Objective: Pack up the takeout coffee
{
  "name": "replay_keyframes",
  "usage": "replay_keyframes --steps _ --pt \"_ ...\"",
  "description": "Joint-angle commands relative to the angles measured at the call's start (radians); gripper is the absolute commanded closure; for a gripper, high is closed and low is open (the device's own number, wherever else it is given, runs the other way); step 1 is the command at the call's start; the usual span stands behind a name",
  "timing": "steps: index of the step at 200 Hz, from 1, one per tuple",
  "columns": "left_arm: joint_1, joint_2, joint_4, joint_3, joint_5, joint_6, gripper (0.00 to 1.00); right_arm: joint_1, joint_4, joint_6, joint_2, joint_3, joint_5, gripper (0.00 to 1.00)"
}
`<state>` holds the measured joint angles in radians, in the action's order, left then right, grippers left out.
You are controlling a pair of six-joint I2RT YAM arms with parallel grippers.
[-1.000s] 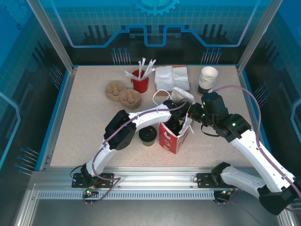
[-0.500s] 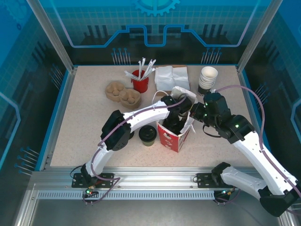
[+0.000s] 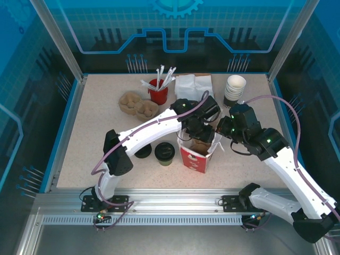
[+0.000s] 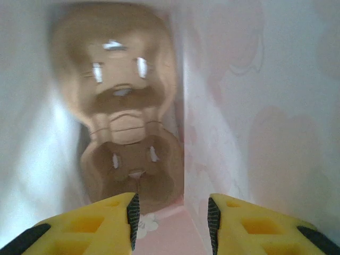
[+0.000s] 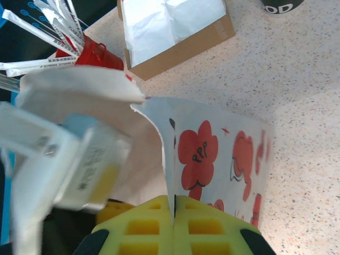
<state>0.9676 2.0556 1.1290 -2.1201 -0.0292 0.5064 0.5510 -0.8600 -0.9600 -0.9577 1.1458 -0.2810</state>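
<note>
Top external view: my left gripper (image 4: pixel 172 212), jaws half-open and empty, has risen in the paper bag (image 3: pixel 195 158) (a cup carrier (image 4: pixel 127 138) lies inside); right gripper (image 5: pixel 174 212) pinches its rim; takeout coffee (image 3: pixel 164 153) waits mid-frame, unpacked.

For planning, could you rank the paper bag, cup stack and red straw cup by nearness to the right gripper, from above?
1. paper bag, pinched by the right gripper.
2. cup stack, back right.
3. red straw cup, back, left of the bag.

Takeout coffee (image 3: pixel 164 153): small dark cup, round black lid on, upright, just left of paper bag (image 3: pixel 192 158), outside it.
</note>
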Motion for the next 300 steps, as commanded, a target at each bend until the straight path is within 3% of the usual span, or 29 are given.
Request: replay_keyframes --steps 1,47,114,173,207,244,300 --pt "0.014 -0.029 0.017 -0.025 0.019 -0.003 0.58 0.007 -0.030 0.017 0.002 0.028 -0.039 1.00" --pt "0.023 -0.101 0.006 -0.070 0.039 -0.010 0.57 -0.021 -0.033 0.043 0.007 0.028 -0.026 1.00" --pt "0.010 -0.337 -0.081 -0.021 0.086 -0.112 0.53 -0.133 -0.011 0.096 0.031 0.013 0.084 1.00" --pt "-0.098 -0.662 -0.293 0.416 0.134 -0.192 0.45 -0.289 0.008 0.128 0.023 0.000 0.276 1.00" --pt "-0.131 -0.791 -0.332 0.666 0.117 -0.307 0.23 -0.366 0.032 0.153 -0.019 -0.011 0.400 1.00" --pt "-0.140 -0.882 -0.375 0.870 0.130 -0.305 0.02 -0.426 0.041 0.180 -0.068 -0.004 0.483 0.96" --pt "-0.141 -0.946 -0.460 1.097 0.122 -0.217 0.01 -0.472 0.029 0.206 -0.064 -0.008 0.498 0.80"
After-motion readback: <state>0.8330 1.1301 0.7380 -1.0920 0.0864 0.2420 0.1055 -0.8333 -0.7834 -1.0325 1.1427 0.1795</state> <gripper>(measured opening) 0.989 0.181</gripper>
